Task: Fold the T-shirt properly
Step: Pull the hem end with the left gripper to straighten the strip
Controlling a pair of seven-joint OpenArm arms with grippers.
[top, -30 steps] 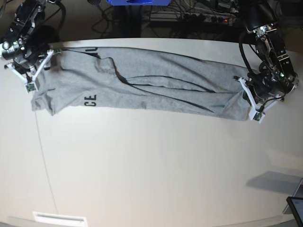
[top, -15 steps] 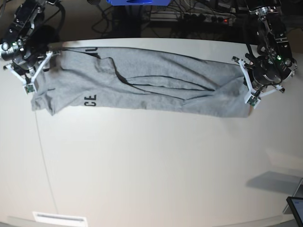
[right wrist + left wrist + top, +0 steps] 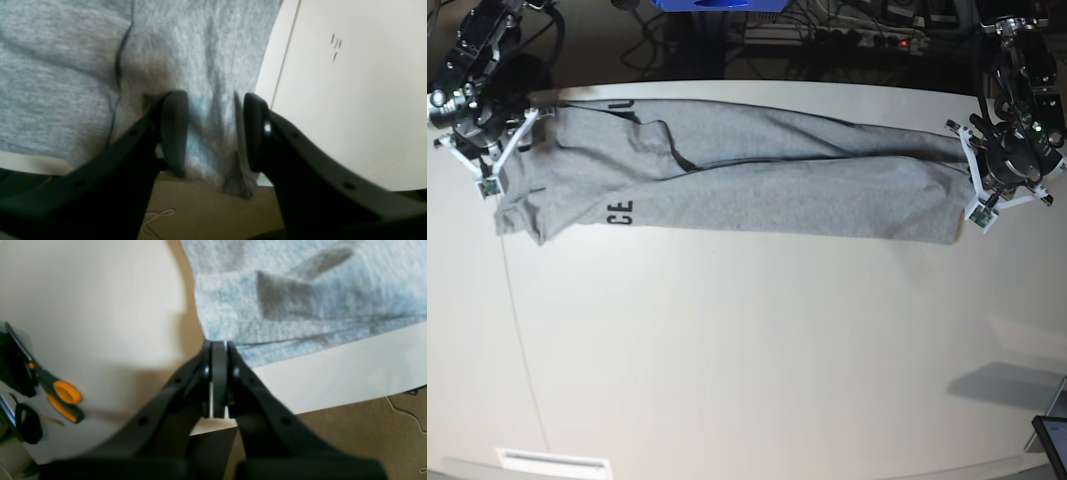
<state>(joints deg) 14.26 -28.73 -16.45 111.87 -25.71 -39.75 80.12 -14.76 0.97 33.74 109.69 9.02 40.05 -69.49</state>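
Cloth fills the upper right of the left wrist view: the shirt lies grey on the desk, its edge ending at the tip of the left tool. That tool is seen shut, and a thin fold of hem appears to be pinched at its tip, though this is not shown clearly. Scissors with orange handles lie well apart at the desk's edge.

In the right wrist view the right tool is held open over the shirt, with cloth between its fingers but not clamped; a corner hangs over the desk edge.

In the base view the shirt is stretched as a long band across the far half of the desk. Compared with a second ago, the left tool has been drawn outward and the slack folds near it have been pulled flat. The band is judged taut enough for the next fold. The right tool has not moved.
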